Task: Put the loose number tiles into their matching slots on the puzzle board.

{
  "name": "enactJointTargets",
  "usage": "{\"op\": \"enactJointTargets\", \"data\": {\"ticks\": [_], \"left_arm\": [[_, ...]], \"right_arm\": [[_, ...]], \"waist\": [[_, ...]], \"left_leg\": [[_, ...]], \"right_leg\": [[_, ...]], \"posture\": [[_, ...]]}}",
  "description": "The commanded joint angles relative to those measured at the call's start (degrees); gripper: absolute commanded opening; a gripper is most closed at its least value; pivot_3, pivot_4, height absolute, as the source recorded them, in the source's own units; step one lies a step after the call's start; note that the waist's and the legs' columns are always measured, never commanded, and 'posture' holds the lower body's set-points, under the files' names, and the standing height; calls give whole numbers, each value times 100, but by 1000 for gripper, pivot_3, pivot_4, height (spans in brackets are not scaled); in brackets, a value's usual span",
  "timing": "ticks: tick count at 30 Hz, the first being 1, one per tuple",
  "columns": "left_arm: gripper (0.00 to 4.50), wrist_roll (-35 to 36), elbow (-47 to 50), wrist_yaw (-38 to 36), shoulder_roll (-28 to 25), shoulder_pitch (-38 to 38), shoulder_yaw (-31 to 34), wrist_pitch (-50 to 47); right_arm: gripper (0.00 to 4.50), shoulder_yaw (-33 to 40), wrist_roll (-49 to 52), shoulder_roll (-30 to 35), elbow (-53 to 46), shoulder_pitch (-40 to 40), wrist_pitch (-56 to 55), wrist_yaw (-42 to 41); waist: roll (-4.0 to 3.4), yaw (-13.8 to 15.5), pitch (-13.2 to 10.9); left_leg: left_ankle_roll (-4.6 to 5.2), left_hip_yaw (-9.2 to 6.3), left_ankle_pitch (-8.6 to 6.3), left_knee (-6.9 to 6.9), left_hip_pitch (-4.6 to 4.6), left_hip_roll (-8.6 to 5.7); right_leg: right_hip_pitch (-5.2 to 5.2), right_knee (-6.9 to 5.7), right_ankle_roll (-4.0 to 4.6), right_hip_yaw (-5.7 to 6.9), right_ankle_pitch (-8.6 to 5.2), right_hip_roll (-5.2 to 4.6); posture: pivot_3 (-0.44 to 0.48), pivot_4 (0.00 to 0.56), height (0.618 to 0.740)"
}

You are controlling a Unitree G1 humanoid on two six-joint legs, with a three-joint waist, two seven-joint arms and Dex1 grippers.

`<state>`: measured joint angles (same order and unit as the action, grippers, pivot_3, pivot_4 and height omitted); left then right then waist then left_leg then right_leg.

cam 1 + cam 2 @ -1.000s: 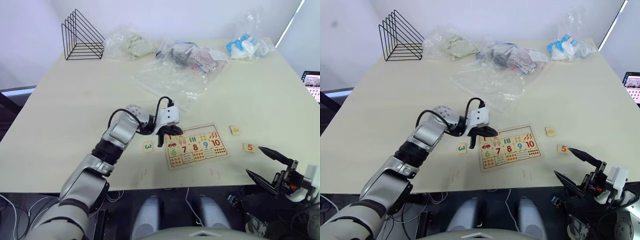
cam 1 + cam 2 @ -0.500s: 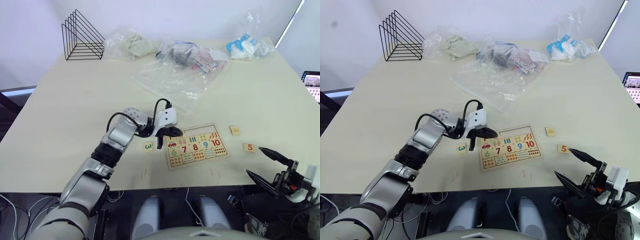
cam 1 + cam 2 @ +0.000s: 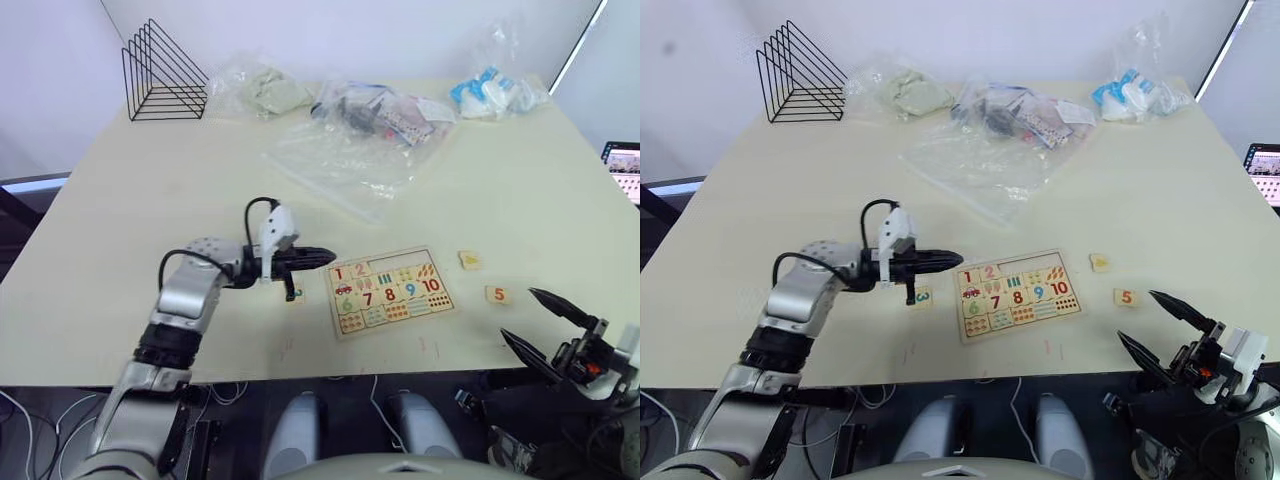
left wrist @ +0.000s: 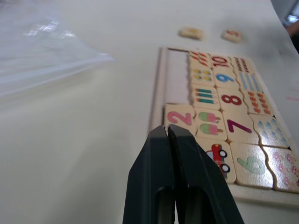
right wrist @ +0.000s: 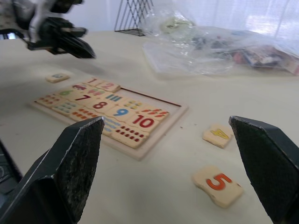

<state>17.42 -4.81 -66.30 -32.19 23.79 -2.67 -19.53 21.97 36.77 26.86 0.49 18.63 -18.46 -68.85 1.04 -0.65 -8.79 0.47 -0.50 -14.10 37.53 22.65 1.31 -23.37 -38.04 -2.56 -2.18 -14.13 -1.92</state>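
The puzzle board (image 3: 392,291) lies near the table's front edge, with a red 1 and a 2 seated at its upper left and a bare strip (image 4: 175,77) beside them. A loose green 3 tile (image 3: 923,296) rests just left of the board. A yellow-marked tile (image 3: 469,260) and an orange 5 tile (image 3: 498,295) lie to the board's right. My left gripper (image 3: 325,256) hovers shut and empty, pointing at the board's left edge, above the 3 tile. My right gripper (image 3: 517,313) stands wide open past the table's front right edge, near the 5 tile.
Clear plastic bags (image 3: 345,160) spread across the table's middle and back. A black wire rack (image 3: 165,72) stands at the back left, and a bag of blue and white items (image 3: 495,92) at the back right. Bare tabletop lies left of the board.
My left gripper has pulled back to the left, off the board's upper-left corner. The 1 and 2 now show uncovered in their slots. My right gripper has hardly moved.
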Motion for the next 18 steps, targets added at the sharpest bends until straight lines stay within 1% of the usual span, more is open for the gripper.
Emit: {"op": "enactJointTargets", "data": {"ticks": [1,4,7,10,11,12,13,15,17,18], "left_arm": [[108,356,305,185,-204,-300,624,17],[108,547,355,323,-369,-726,1093,59],[108,680,467,388,-463,-1110,1369,107],[786,775,632,432,-536,-1579,1642,189],[1354,791,673,482,-538,-1741,1741,234],[1701,796,725,538,-536,-1888,1813,261],[2205,788,773,575,-532,-2025,1877,327],[2804,845,895,604,-520,-2354,2047,430],[3520,899,979,566,-527,-2697,2193,567],[4035,928,996,556,-511,-2834,2261,633]], "right_arm": [[4500,248,2,96,29,-20,-17,155],[4500,324,-70,141,166,-24,-30,234],[4500,354,-96,216,304,-40,-21,207],[4500,390,-113,286,435,-66,-16,198],[4500,398,-131,315,490,-73,-18,195],[4500,413,-130,346,562,-88,-25,170],[4500,430,-124,369,628,-103,-29,148],[4500,463,-121,411,749,-129,-34,112],[4500,487,-127,449,852,-157,-43,83],[4500,499,-126,469,907,-177,-47,59]], "waist": [[0,19,0],[-1,-22,1],[-1,-7,0],[-1,0,0],[-1,5,0],[-1,5,0],[-1,3,0],[0,3,0],[-1,-2,1],[-1,-3,1]], "left_leg": [[0,0,0,0,0,0],[0,4,0,-1,-2,0],[0,0,0,-5,-3,2],[0,5,0,-5,-5,2],[0,5,0,-5,-5,2],[0,6,0,-5,-5,2],[0,6,0,-5,-4,2],[0,6,0,-5,-5,2],[0,7,0,-6,-5,4],[0,9,0,-8,-6,5]], "right_leg": [[0,0,0,0,0,0],[0,1,0,-3,0,-1],[0,1,2,1,-1,1],[0,1,1,-2,0,-2],[0,2,1,-2,0,-2],[0,2,1,-3,0,-3],[0,2,1,-2,-1,-3],[0,2,1,-3,-1,-3],[0,4,2,-3,-1,-3],[0,4,2,-4,-1,-4]], "posture": [[0,150,740],[0,150,740],[0,150,740],[0,150,740],[0,150,740],[0,150,740],[0,150,740],[0,150,740],[0,150,740],[0,150,740]]}}
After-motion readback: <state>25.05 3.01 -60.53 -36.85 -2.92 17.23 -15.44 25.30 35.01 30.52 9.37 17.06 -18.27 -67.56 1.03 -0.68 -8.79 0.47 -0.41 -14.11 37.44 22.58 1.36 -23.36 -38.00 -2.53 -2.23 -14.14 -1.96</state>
